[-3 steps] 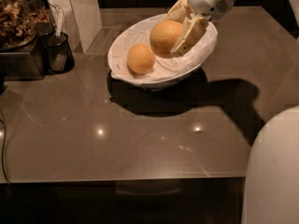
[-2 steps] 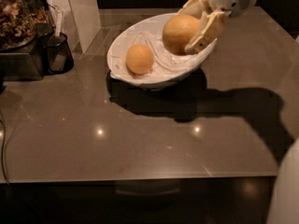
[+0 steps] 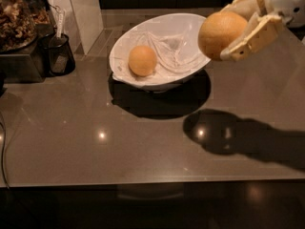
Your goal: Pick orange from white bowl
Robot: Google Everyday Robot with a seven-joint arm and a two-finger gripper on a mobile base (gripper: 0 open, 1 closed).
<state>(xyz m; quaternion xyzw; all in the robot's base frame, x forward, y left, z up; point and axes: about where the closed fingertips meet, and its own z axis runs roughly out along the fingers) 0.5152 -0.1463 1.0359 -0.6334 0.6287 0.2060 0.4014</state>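
My gripper point(image 3: 226, 34) is at the upper right, above the counter and just right of the white bowl point(image 3: 164, 82). It is shut on the orange point(image 3: 220, 32), a round deep-orange fruit held clear of the bowl's right rim between the two cream fingers point(image 3: 255, 30). The bowl is tilted, with a thin wrinkly white liner inside. A paler fruit point(image 3: 142, 60) lies in the bowl's left part.
A black holder with a utensil point(image 3: 58, 54) and a container of dried brown bits point(image 3: 16, 20) stand at the far left. A white pillar point(image 3: 83, 11) rises behind them. The grey counter point(image 3: 143, 147) ends at a front edge near the bottom.
The gripper has lifted the orange up out of the bowl and carried it to the right, past the rim. The paler fruit stays in the bowl.
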